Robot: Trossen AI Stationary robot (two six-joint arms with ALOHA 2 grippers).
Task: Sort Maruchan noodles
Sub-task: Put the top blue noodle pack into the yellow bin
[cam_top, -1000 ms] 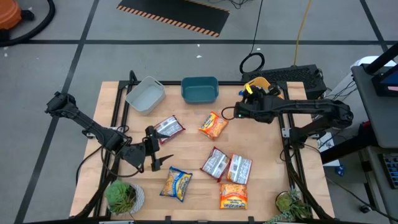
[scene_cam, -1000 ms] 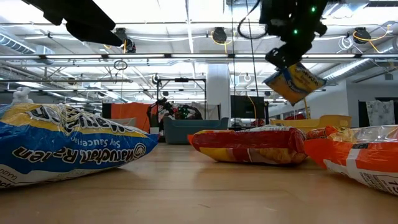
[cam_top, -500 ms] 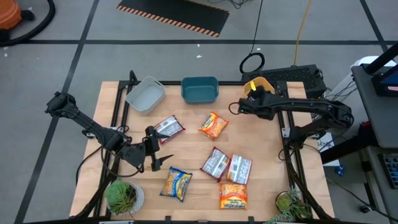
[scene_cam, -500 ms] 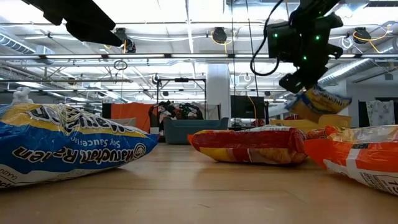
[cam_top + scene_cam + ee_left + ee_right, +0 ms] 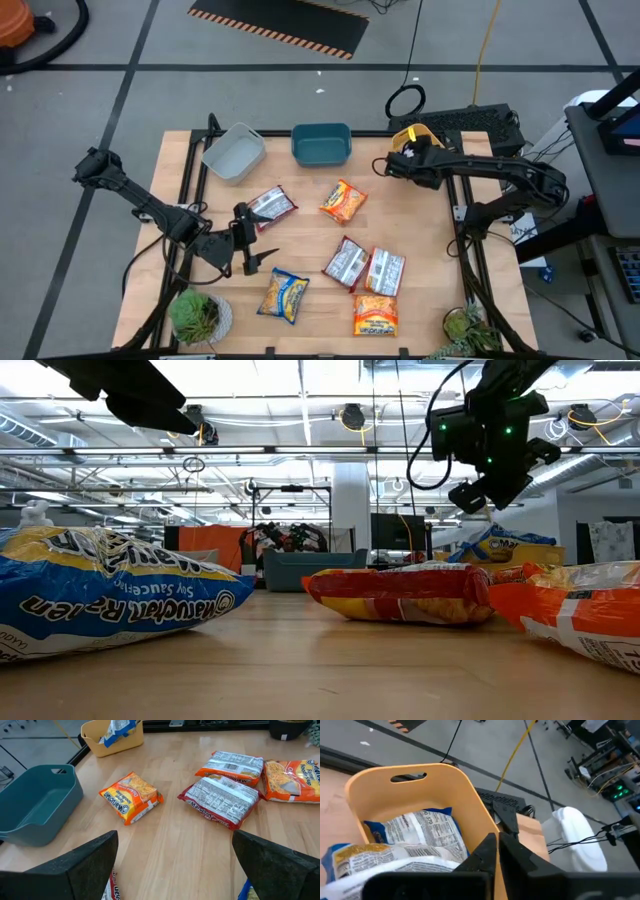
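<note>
Two yellow-and-blue noodle packets [image 5: 415, 832] lie in the yellow tub [image 5: 420, 775] at the table's far right. My right gripper [image 5: 498, 847] hovers just above that tub's rim, shut, with nothing between its fingers; in the low view it [image 5: 478, 495] stands clear above the packets [image 5: 500, 545]. My left gripper [image 5: 262, 262] waits open over the table's near left, holding nothing. Flat on the table lie a silver-red packet [image 5: 271, 205], an orange one [image 5: 343, 200], two silver-red ones [image 5: 365, 267], an orange one [image 5: 375, 315] and a yellow-blue one [image 5: 285, 295].
A grey tub [image 5: 234, 152] and a teal tub [image 5: 321, 144] stand along the far edge, left of the yellow tub [image 5: 408, 132]. Potted plants sit at the near left [image 5: 200, 315] and near right [image 5: 468, 330] corners. Bare wood shows between the packets.
My right gripper has carried a yellow-blue packet toward the table's far right, sinking and rolling over the yellow tub. The packet, which hung below the fingers, now lies in the tub, clear of them.
</note>
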